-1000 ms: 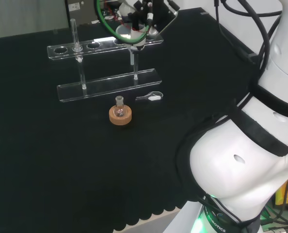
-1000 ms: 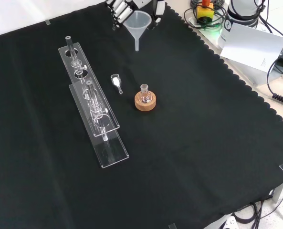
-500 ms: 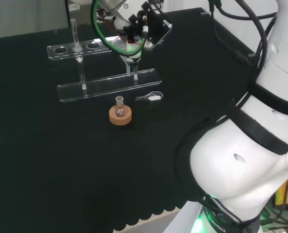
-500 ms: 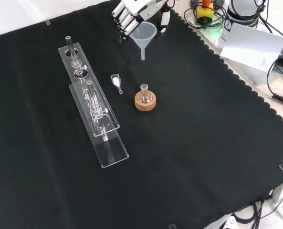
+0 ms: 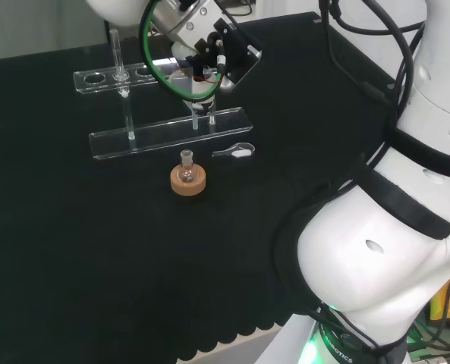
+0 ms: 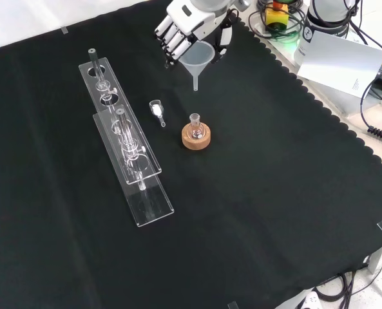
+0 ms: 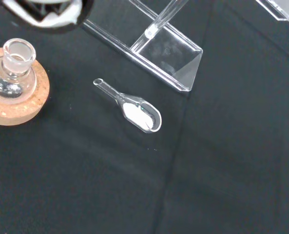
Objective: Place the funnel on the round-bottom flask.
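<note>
Worktop (image 6: 274, 193), black cloth, no legible writing. Clear test-tube rack (image 6: 127, 151): tube count hard to make out. Hand (image 6: 191, 19) in air, fingers (image 6: 170, 38) curled on clear funnel (image 6: 197, 59), spout down, at 12 o'clock of round-bottom flask (image 6: 195, 127) in front view, apart. Flask on cork ring (image 6: 196, 138); contents unclear. Glass scoop (image 7: 132, 108) holds white powder.
</note>
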Tool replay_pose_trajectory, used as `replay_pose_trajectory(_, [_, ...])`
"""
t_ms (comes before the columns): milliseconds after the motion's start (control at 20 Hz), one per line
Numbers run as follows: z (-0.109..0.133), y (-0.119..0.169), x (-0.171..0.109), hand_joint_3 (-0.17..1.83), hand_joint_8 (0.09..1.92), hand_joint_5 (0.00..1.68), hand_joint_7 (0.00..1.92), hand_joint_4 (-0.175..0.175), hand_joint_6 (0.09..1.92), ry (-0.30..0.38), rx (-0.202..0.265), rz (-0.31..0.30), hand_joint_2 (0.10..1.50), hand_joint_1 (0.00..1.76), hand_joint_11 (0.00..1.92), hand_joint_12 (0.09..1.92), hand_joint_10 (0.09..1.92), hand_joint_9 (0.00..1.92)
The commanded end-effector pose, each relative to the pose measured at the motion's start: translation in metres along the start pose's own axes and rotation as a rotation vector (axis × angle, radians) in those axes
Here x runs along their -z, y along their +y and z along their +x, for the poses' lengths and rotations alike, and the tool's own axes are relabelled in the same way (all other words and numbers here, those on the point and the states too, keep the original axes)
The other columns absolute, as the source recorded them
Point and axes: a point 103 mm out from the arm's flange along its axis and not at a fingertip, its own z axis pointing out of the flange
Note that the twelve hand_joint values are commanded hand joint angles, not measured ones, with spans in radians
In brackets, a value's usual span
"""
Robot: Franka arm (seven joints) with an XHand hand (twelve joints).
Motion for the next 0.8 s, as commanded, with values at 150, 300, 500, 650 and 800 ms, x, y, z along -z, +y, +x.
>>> replay_pose_trajectory(150, [0.019, 0.004, -0.008, 0.69, 0.83, 0.43, 0.55, -0.022, 0.62, -0.018, 0.021, -0.016, 0.63, 0.85, 0.36, 1.32, 0.61, 0.63])
replay_pose_trajectory(300, [0.027, 0.006, -0.010, 0.69, 0.83, 0.44, 0.54, -0.022, 0.62, -0.023, 0.026, -0.018, 0.63, 0.85, 0.35, 1.32, 0.61, 0.63])
replay_pose_trajectory(500, [0.036, 0.010, -0.012, 0.69, 0.83, 0.44, 0.54, -0.022, 0.63, -0.035, 0.038, -0.022, 0.63, 0.85, 0.35, 1.32, 0.61, 0.63])
replay_pose_trajectory(650, [0.039, 0.013, -0.014, 0.69, 0.83, 0.45, 0.53, -0.022, 0.63, -0.041, 0.045, -0.020, 0.63, 0.85, 0.35, 1.32, 0.61, 0.62])
replay_pose_trajectory(800, [0.040, 0.016, -0.015, 0.69, 0.83, 0.45, 0.53, -0.022, 0.63, -0.048, 0.047, -0.019, 0.63, 0.85, 0.35, 1.32, 0.61, 0.62])
